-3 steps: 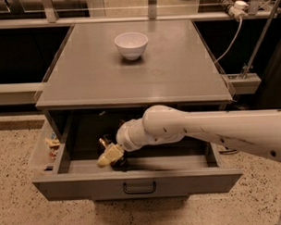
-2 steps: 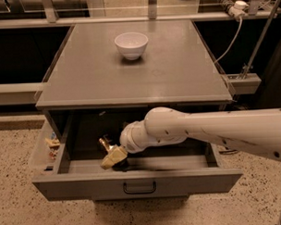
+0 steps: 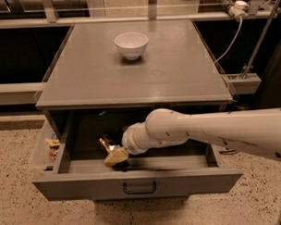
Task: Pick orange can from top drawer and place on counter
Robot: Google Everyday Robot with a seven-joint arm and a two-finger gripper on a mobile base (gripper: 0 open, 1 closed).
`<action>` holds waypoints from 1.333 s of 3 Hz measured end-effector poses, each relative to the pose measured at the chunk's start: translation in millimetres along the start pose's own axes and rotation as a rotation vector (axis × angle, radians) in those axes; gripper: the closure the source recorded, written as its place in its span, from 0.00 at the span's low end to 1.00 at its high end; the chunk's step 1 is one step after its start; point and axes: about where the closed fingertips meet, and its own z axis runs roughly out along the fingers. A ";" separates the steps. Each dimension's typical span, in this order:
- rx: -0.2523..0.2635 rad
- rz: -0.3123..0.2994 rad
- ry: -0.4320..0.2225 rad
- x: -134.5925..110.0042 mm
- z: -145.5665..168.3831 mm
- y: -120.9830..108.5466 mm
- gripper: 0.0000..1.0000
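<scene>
Reaching into the drawer [image 3: 189, 181], the gripper [image 3: 115, 157] had edged slightly right, ending just beside the can [image 3: 104, 143]. It was not yet clamped; lift judged pending.

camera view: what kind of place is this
Probably a robot test lab or office kitchenette: a grey counter with a white bowl, its top drawer open over speckled floor, the gripper down inside that drawer.

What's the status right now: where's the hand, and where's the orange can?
Gripper inside the open top drawer, left of centre. Orange can beside it, in the drawer. White bowl on the counter, far end.
</scene>
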 end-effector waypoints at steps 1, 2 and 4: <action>0.000 0.000 0.000 0.0 0.0 0.0 0.41; 0.000 0.000 0.000 0.0 0.0 0.1 0.66; -0.009 -0.003 -0.011 -2.3 -0.7 1.0 1.00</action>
